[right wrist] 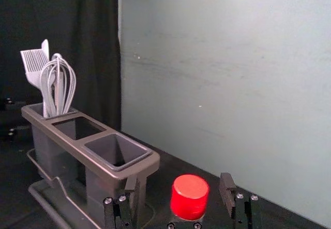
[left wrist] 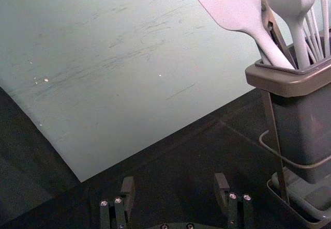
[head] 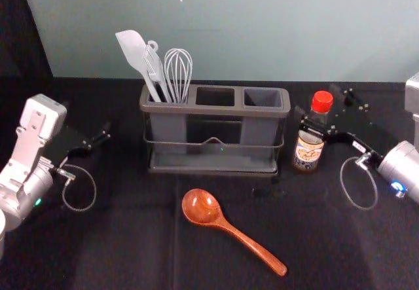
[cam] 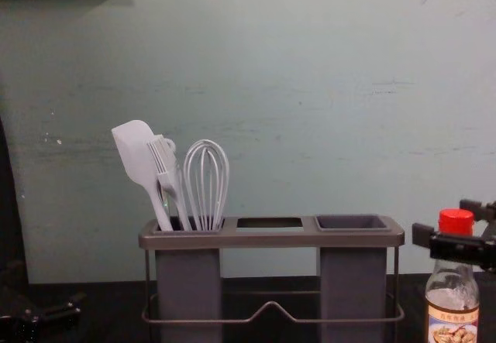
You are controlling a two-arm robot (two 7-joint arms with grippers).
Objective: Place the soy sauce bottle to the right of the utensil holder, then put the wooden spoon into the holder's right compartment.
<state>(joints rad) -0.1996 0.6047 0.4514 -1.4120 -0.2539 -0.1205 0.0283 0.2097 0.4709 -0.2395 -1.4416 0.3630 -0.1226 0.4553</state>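
Observation:
The soy sauce bottle (head: pixel 308 150) with its red cap stands upright just right of the grey utensil holder (head: pixel 214 170). My right gripper (head: pixel 321 112) is at the bottle's upper part, one finger passing in front. In the right wrist view the red cap (right wrist: pixel 190 195) sits between the spread fingers of my right gripper (right wrist: pixel 178 187), with gaps at both sides. The wooden spoon (head: pixel 234 232) lies in front of the holder, its bowl toward the left. My left gripper (head: pixel 98 139) is left of the holder; the left wrist view has my left gripper (left wrist: pixel 175 187) open and holding nothing.
A white spatula (cam: pixel 138 161), a brush (cam: pixel 165 169) and a whisk (cam: pixel 206 184) stand in the holder's left compartment. The middle compartment (head: pixel 215 96) and right compartment (head: pixel 262 97) hold nothing visible. A pale wall (head: pixel 229 28) rises behind the black-covered table (head: pixel 131 237).

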